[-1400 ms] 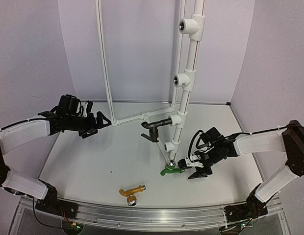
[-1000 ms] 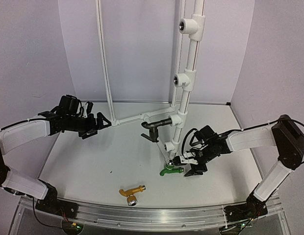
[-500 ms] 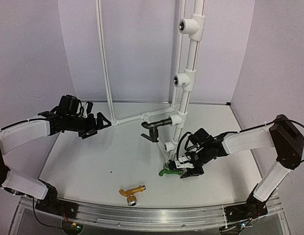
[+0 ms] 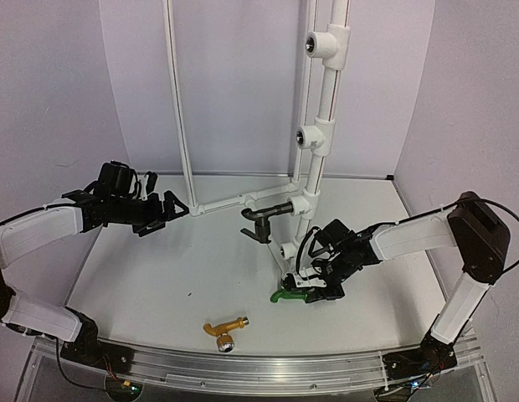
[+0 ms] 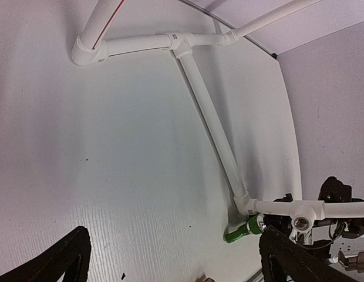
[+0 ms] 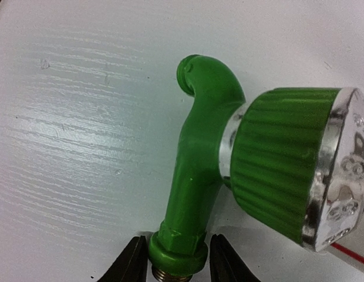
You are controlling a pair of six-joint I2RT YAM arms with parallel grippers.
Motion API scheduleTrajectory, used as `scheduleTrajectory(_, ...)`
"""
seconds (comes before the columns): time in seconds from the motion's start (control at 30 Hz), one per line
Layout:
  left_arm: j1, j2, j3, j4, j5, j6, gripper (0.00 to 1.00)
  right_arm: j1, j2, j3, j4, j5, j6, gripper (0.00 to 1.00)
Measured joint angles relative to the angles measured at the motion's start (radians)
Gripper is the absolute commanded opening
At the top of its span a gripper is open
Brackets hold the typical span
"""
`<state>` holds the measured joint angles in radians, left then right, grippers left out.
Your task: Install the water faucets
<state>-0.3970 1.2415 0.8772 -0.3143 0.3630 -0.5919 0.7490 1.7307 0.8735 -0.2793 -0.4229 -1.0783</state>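
Fingers (image 6: 134, 265) of the right gripper (image 6: 177, 269) sit on either side of the collar at the threaded end of the green faucet (image 6: 199, 170). They are close against it, but a firm grip cannot be confirmed. The green faucet lies on the white table (image 4: 151, 285) at the foot of the white pipe frame (image 4: 324, 117), its silver-capped knob to one side and its curved spout pointing away from the gripper. The left gripper (image 4: 172, 208) hovers above the table's left side, its fingers (image 5: 61, 261) spread wide and holding nothing. The golden-orange faucet (image 4: 223, 328) lies alone near the front edge. The black faucet (image 4: 263, 223) sits at a fitting on the frame.
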Motion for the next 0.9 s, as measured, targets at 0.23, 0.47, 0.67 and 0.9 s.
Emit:
scheduleTrajectory(0.23,-0.001,-0.001,0.0,-0.002,0.0,0.0,1.0,0.0,0.001,0.002,-0.003,-0.001,0.022,0.1)
scheduleTrajectory(0.47,-0.002,-0.062,-0.001,-0.003,0.045,-0.001,1.0,0.009,-0.057,0.001,-0.067,-0.015,0.09,0.0)
scheduleTrajectory(0.67,-0.003,-0.186,0.001,-0.03,0.076,0.014,1.0,0.04,-0.278,0.0,-0.136,-0.043,0.13,0.0)
scheduleTrajectory(0.9,-0.003,-0.275,0.061,-0.102,0.102,0.042,1.0,0.106,-0.397,0.019,-0.304,-0.043,0.159,0.0)
